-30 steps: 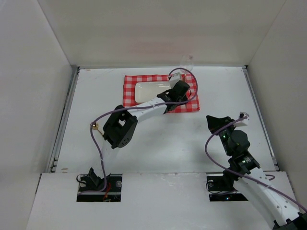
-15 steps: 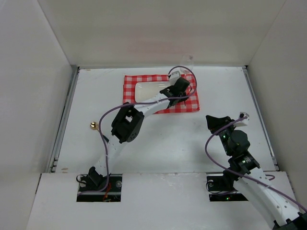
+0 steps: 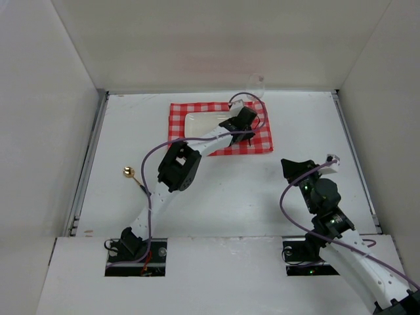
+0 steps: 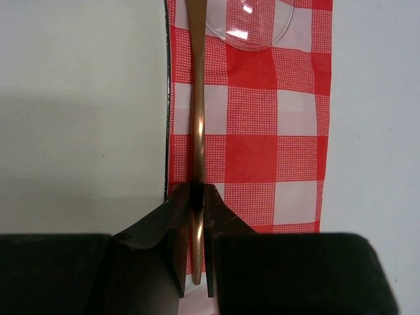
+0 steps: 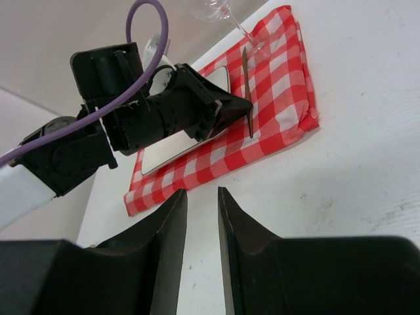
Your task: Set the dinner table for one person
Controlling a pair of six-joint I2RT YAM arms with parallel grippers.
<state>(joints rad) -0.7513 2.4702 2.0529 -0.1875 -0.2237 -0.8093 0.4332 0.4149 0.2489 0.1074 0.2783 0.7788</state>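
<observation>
The white dinner table (image 3: 216, 197) spreads beneath both arms. The left gripper (image 4: 195, 197) pinches a slim copper utensil (image 4: 197, 125) over the checked cloth (image 4: 275, 131), just beside the plate (image 4: 79, 98). The utensil's far end reaches the wine glass (image 4: 249, 20) foot, so a forward nudge could topple the glass. The right gripper (image 5: 202, 193) hangs narrowly parted and empty.

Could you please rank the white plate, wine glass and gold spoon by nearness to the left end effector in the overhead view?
Left end effector, shut on a copper utensil:
1. White plate, just to its left.
2. Wine glass, beyond it, farther back.
3. Gold spoon, far off on the left.
</observation>
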